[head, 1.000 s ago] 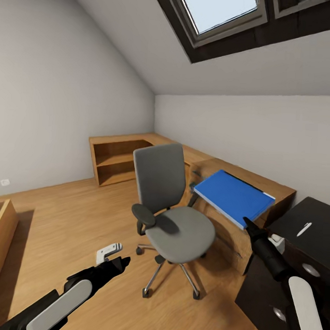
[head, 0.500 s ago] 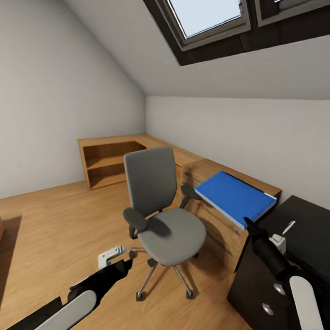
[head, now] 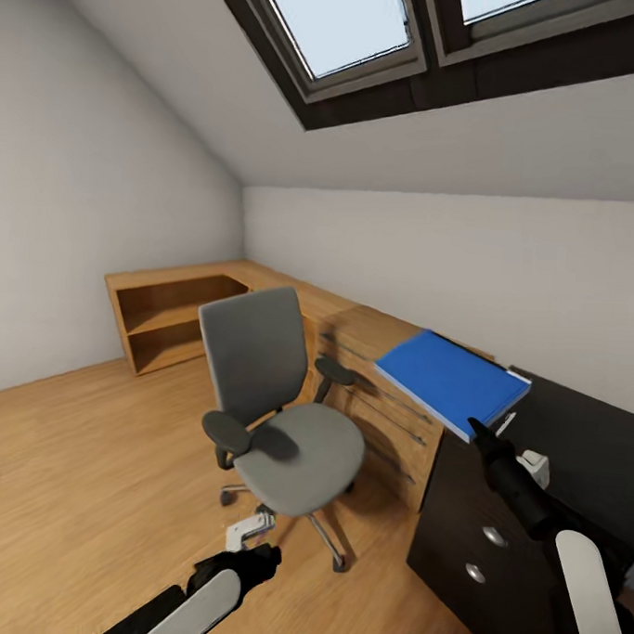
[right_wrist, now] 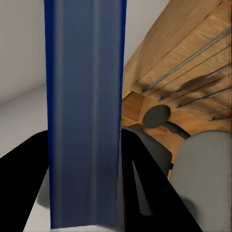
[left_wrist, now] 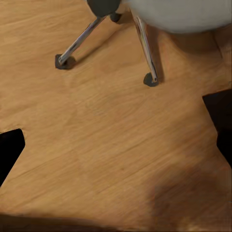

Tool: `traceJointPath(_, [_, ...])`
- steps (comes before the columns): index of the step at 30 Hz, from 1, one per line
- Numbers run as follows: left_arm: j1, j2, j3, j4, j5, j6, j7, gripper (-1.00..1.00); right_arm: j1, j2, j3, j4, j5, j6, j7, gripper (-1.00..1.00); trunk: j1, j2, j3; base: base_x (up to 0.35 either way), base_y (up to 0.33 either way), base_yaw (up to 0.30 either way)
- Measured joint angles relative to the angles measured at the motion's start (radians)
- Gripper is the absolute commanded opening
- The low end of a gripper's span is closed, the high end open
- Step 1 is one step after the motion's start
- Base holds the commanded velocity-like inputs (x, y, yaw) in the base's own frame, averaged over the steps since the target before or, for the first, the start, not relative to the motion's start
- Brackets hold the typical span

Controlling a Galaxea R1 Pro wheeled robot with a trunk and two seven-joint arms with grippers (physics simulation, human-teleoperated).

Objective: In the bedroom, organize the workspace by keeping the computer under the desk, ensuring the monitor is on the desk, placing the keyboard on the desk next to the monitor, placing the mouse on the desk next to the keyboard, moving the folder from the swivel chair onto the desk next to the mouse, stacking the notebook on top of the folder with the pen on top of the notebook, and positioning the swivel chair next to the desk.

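Observation:
The blue folder (head: 449, 378) hangs in the air above the corner where the oak drawer unit (head: 374, 376) meets the black desk (head: 585, 438). My right gripper (head: 479, 429) is shut on its near edge. In the right wrist view the folder's edge (right_wrist: 84, 116) runs between the black fingers (right_wrist: 145, 179). A white pen (head: 505, 423) lies on the desk just behind that gripper. The grey swivel chair (head: 280, 403) stands on the floor left of the drawer unit, its seat bare. My left gripper (head: 248, 563) hangs low by the chair's base, open over the oak floor (left_wrist: 116, 145).
Low oak shelving (head: 168, 314) runs along the far wall under the sloped ceiling and skylight (head: 342, 21). The desk's black drawer front (head: 477, 548) with round knobs faces me at the right. Chair legs and castors (left_wrist: 147, 79) are close to my left gripper. Open floor lies left.
The whole view has swung right, so chair and shelving sit further left and more of the black desk shows. The folder stays held in my right gripper. My left arm sits lower in the picture.

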Motion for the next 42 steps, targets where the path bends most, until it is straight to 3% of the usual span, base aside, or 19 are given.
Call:
traceJointPath(2, [0.0,-0.085,0.001,0.118,-0.065,0.035,-0.001,1.0,0.0,0.0,0.0,0.001,0.0,0.0,0.0,-1.0,-0.008,0.014,0.006,0.0,0.0,-0.267])
traceJointPath(3, [0.0,-0.106,0.001,0.144,-0.091,0.041,-0.002,1.0,0.0,0.0,0.0,0.001,-0.001,0.0,0.0,-1.0,-0.012,0.021,0.009,0.0,0.0,-0.267])
traceJointPath(6, [0.0,-0.217,0.001,0.292,-0.271,0.057,-0.035,1.0,0.0,0.0,0.0,-0.002,0.0,0.0,-0.001,-1.0,-0.023,0.042,0.019,0.0,0.0,-0.267])
traceJointPath(7, [0.0,-0.236,0.002,0.322,-0.303,0.059,-0.051,1.0,0.0,0.0,0.0,-0.002,0.0,0.0,-0.001,-1.0,-0.027,0.049,0.022,0.0,0.0,-0.267])
traceJointPath(9, [0.0,-0.284,0.004,0.445,-0.408,0.064,-0.142,1.0,0.0,0.0,0.0,-0.002,0.0,0.0,-0.002,-1.0,-0.035,0.063,0.028,0.0,0.0,-0.267])
traceJointPath(11, [0.0,-0.304,0.007,0.577,-0.474,0.063,-0.296,1.0,0.0,0.0,0.0,0.0,0.001,0.0,-0.002,-1.0,-0.042,0.077,0.034,0.0,0.0,-0.267])
traceJointPath(12, [0.0,-0.304,0.007,0.612,-0.487,0.061,-0.346,1.0,0.0,0.0,0.0,0.001,0.001,0.0,-0.003,-1.0,-0.046,0.084,0.038,0.0,0.0,-0.267])
traceJointPath(14, [0.0,-0.304,0.009,0.675,-0.508,0.051,-0.428,1.0,0.0,0.0,0.0,0.002,0.001,-0.001,-0.008,-1.0,-0.054,0.098,0.044,0.0,0.0,-0.267])
traceJointPath(16, [0.0,-0.304,0.009,0.709,-0.512,0.002,-0.461,1.0,0.0,0.0,0.0,0.002,0.001,-0.001,-0.01,-1.0,-0.061,0.112,0.05,0.0,0.0,-0.267])
traceJointPath(17, [0.0,-0.304,0.009,0.726,-0.512,-0.047,-0.485,1.0,0.0,0.0,0.0,0.003,0.002,-0.001,-0.01,-1.0,-0.065,0.119,0.053,0.0,0.0,-0.267])
traceJointPath(18, [0.0,-0.304,0.01,0.772,-0.511,-0.166,-0.555,1.0,0.0,0.0,0.0,0.004,0.002,-0.002,-0.011,-1.0,-0.069,0.126,0.056,0.0,0.0,-0.267])
traceJointPath(22, [0.0,-0.304,0.011,0.851,-0.518,-0.283,-0.713,1.0,0.0,-0.001,0.001,0.006,0.004,-0.003,-0.012,-1.0,-0.084,0.154,0.069,0.0,0.0,-0.267])
traceJointPath(27, [0.0,-0.304,0.013,0.858,-0.523,-0.291,-0.727,1.0,0.0,0.0,0.002,0.007,0.006,-0.022,-0.034,-1.0,-0.104,0.189,0.085,0.0,0.0,-0.267])
traceJointPath(33, [0.0,-0.304,0.013,0.858,-0.523,-0.292,-0.728,1.0,0.0,-0.002,0.0,0.067,0.014,-0.033,-0.116,-1.0,-0.127,0.231,0.103,0.0,0.0,-0.268])
traceJointPath(42, [0.0,-0.304,0.013,0.858,-0.524,-0.293,-0.727,1.0,0.0,-0.003,-0.011,0.079,0.009,-0.045,-0.132,-1.0,-0.161,0.294,0.132,0.0,0.0,-0.269])
